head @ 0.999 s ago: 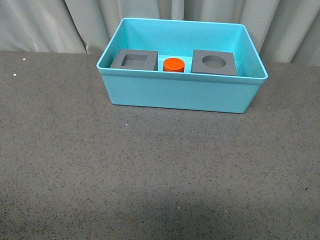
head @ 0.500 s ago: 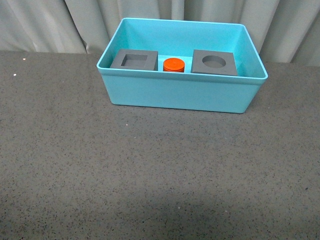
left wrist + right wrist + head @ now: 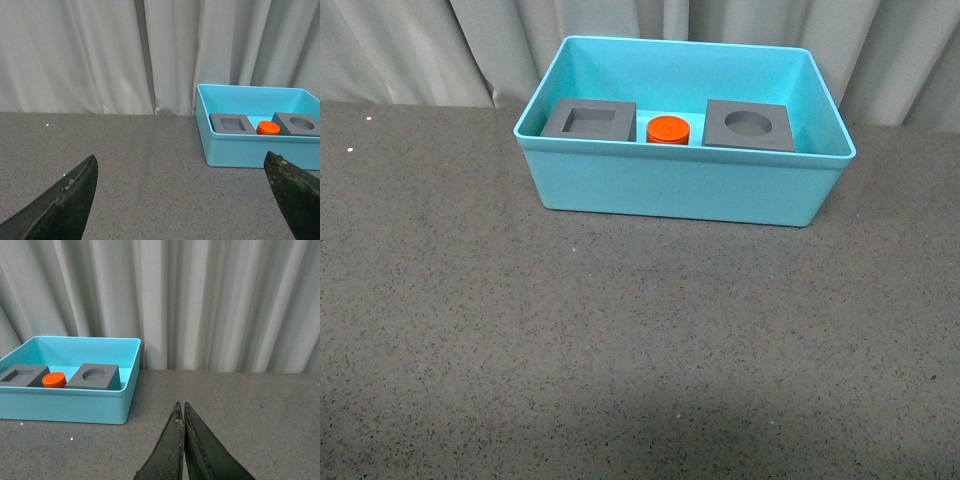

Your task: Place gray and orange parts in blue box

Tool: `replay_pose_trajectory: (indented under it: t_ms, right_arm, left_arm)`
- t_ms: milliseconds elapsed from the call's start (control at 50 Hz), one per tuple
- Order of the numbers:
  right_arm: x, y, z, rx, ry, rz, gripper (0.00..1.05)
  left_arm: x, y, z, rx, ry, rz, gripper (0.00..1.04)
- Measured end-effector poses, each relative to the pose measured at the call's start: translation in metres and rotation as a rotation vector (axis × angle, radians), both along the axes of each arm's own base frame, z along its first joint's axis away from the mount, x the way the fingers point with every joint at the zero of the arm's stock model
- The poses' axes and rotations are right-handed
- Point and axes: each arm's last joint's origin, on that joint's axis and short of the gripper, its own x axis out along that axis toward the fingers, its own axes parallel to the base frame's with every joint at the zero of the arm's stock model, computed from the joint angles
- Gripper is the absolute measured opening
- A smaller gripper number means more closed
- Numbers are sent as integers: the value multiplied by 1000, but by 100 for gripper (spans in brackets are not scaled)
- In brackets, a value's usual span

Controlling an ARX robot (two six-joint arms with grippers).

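The left gripper (image 3: 182, 200) is wide open and holds nothing; its two dark fingers sit far apart at the picture's edges. The right gripper (image 3: 183, 440) is closed, with its two fingers pressed together and nothing between them. Both hang well away from the blue box (image 3: 670, 185), and neither arm shows in the front view.

Nothing has moved in the last second. The front view looks the same as it did before, so the job looks done.

In the front view, the blue box sits on the dark table (image 3: 620, 340) at about 12 o'clock. All three parts are inside it, in a row along the near wall. The gray cube with the square hole (image 3: 588, 120) is at 9 o'clock in the box. The orange cylinder (image 3: 667, 130) is in the middle, just beside it. The gray cube with the round hole (image 3: 749, 126) is at 3 o'clock.

The near wall hides the bottoms of the parts, so I cannot tell how they rest on the floor of the box. Only the orange top shows, and I can see no numbers. The gripper fingers are cut off at the picture edges. A gray curtain (image 3: 420, 50) hangs behind.
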Motion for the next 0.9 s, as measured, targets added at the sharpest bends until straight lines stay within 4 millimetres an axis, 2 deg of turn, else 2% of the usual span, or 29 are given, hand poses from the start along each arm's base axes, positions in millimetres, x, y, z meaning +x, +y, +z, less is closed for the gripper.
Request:
replay_pose_trajectory:
  t_ms: [100, 160, 260, 360, 559, 699, 899]
  right_arm:
    - [0, 0, 0, -1, -1, 0, 1]
    - [0, 0, 0, 0, -1, 0, 9]
    - [0, 0, 0, 0, -1, 0, 24]
    - [0, 0, 0, 0, -1, 0, 43]
    - [0, 0, 0, 0, -1, 0, 72]
    - [0, 0, 0, 1, -1, 0, 97]
    - [0, 0, 0, 0, -1, 0, 95]
  left_arm:
    - [0, 0, 0, 0, 0, 0, 98]
    - [0, 0, 0, 0, 0, 0, 98]
    - [0, 0, 0, 0, 0, 0, 98]
    - [0, 0, 0, 0, 0, 0, 98]
    - [0, 0, 0, 0, 0, 0, 98]
    - [0, 0, 0, 0, 0, 0, 98]
    - [0, 0, 0, 0, 0, 0, 98]
